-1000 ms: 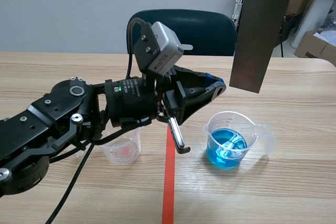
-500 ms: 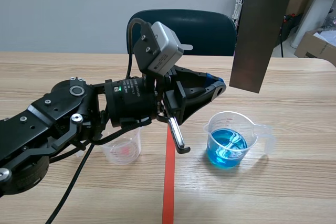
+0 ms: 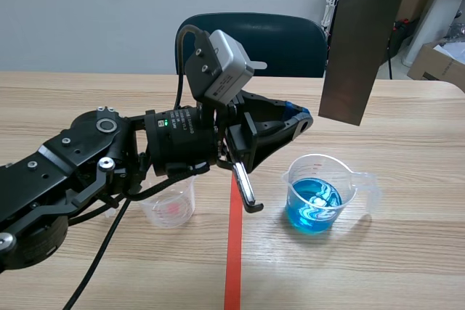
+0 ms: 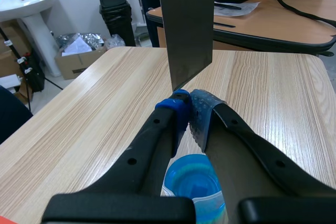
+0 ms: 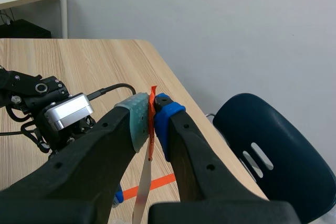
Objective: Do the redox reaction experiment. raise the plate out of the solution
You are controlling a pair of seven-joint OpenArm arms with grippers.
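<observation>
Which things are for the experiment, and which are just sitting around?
For the job: metal plate, gripped in the right claw; beaker of blue liquid.
Just lying about: small clear cup; dark chair; cardboard box.

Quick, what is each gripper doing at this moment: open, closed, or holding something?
Left gripper: closed, holding nothing.
Right gripper: closed on the metal plate.
</observation>
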